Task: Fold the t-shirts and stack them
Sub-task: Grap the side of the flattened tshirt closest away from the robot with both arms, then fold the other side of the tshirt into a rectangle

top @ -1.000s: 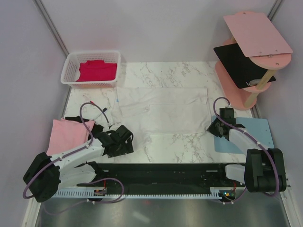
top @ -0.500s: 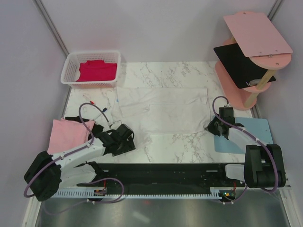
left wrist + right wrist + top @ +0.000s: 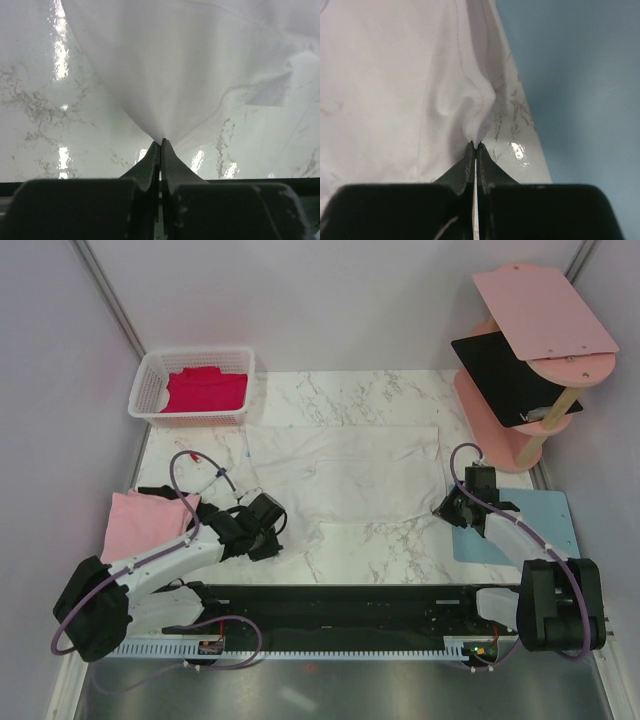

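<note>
White cloth: large t-shirt [image 3: 345,472] lies spread on the marble table [image 3: 400,550], centre of the top frame.
Left hand [image 3: 160,144]: clenched on a pinch of the shirt's lower-left hem; cloth draws to a cone at the tips.
Right hand [image 3: 476,145]: pinching the lower-right edge, beside the blue mat [image 3: 530,520].
Handling: light, limp, likely to sag and crease; hems and corners look the best holds.
Writing: none legible.
</note>
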{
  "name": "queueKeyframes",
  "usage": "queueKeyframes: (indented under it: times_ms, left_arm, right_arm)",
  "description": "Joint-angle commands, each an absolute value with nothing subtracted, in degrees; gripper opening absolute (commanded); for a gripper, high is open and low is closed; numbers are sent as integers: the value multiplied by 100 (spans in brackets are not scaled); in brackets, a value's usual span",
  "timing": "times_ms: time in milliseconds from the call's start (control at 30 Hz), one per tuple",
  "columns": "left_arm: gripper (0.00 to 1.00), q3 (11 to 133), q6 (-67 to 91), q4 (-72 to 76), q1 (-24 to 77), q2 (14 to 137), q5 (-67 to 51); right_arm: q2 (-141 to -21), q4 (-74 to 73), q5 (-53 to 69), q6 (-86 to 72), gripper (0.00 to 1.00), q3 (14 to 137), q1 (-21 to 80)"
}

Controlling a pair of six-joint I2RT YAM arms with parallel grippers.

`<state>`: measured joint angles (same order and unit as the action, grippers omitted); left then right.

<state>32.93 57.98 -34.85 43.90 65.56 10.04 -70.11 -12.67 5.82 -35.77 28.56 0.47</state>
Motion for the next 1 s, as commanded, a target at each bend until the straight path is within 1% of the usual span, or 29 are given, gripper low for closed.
queueKeyframes:
  times_ms: [0,133,233,433,567,667,967]
  left_arm:
    - [2,3944,5757,-4270,4395,5925,1405]
    - [2,4420,5547,-4456,4360,5888,1617]
    - [2,4754,5388,-4474,4289,6046,1810]
    - [2,5361,4809,-4377,3657,6433,1863]
    - [2,5607,4308,-4070,2859,6836,1522]
    - [2,5940,4000,-3955,2533,7161,1442]
    - [2,6792,3507,-3700,2189,8243,1353]
  right_arm:
    - [-6513,-1520,642,-3349,0,3278,26]
    - [-6512,-1556,580,-3243,0,3559,26]
    - [-6801,-1442,466,-3173,0,3769,26]
    - [-7582,-1029,317,-3103,0,4279,35]
    - [-8190,-783,369,-3111,0,4649,26]
    - [-8577,-668,396,-3146,0,4913,-132]
    - [-9342,-510,492,-3252,0,5528,-158]
